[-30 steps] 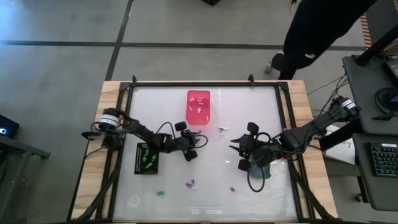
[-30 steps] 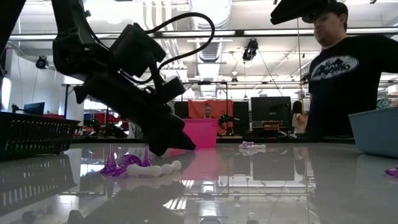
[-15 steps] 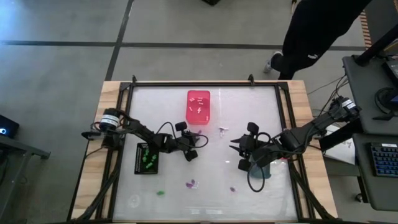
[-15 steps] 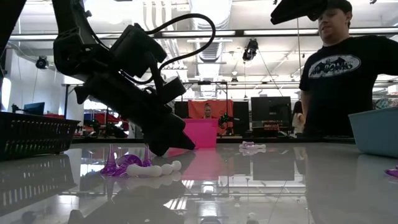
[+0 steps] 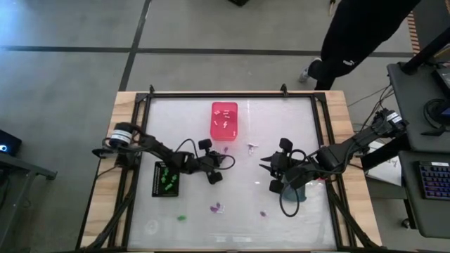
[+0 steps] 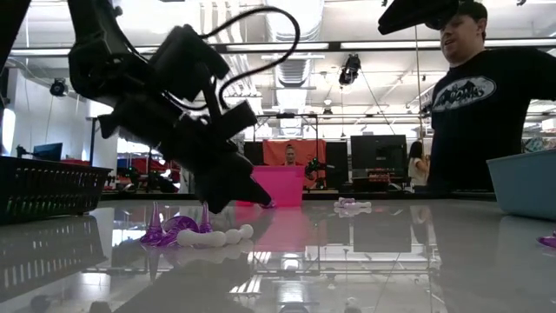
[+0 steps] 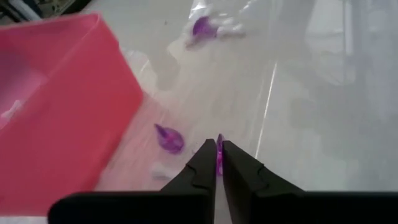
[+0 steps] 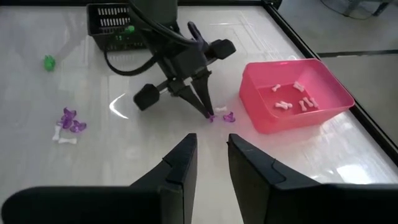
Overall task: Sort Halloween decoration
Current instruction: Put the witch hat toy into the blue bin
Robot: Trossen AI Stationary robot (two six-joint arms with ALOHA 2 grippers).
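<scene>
My left gripper (image 5: 227,159) reaches slanting down beside the near wall of the pink bin (image 5: 224,121) and is shut on a tiny purple piece (image 7: 219,159). A second purple piece (image 7: 168,138) and a white one (image 7: 163,169) lie on the table next to it. The pink bin (image 8: 292,99) holds several white pieces. My right gripper (image 8: 211,149) hangs open above the table's right half with nothing between its fingers, pointing toward the left gripper (image 8: 207,112). More purple and white pieces (image 5: 217,207) and a green one (image 5: 181,218) lie near the front edge. My left gripper pinches the tiny purple piece (image 7: 219,155) between its two fingertips; only a sliver shows between them. The fingers come slanting down from the table's left side. Whether the piece is clear of the table, I cannot tell.
A black bin (image 5: 166,178) with green pieces stands at the left. A grey-blue container (image 5: 294,197) sits under my right arm. Loose pieces lie at mid table (image 5: 251,147) and near the front (image 5: 263,213). A person (image 6: 486,96) stands behind the table's far right corner.
My left gripper has shut its fingers on the purple piece beside the pink bin while staying where it was. My right gripper has kept still.
</scene>
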